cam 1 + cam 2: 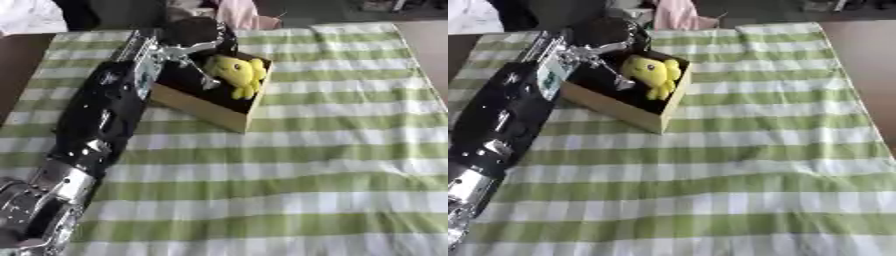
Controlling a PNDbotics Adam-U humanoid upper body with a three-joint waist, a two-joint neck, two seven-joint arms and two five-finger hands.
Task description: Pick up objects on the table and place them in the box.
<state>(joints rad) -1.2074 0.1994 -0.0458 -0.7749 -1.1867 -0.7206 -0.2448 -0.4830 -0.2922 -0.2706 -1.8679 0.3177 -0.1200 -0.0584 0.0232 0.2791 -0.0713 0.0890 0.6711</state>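
Evidently the yellow plush toy (pixel 236 74) is at the box (pixel 203 107), with the left hand (pixel 188 52) reached over it; finger state cannot be told.

Left hand (pixel 188 42) over box (pixel 206 107); yellow toy (pixel 236 74) at the box too; finger state cannot be told.

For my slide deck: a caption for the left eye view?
Left robot hand and a yellow plush toy at the wooden box, on green-checked cloth.
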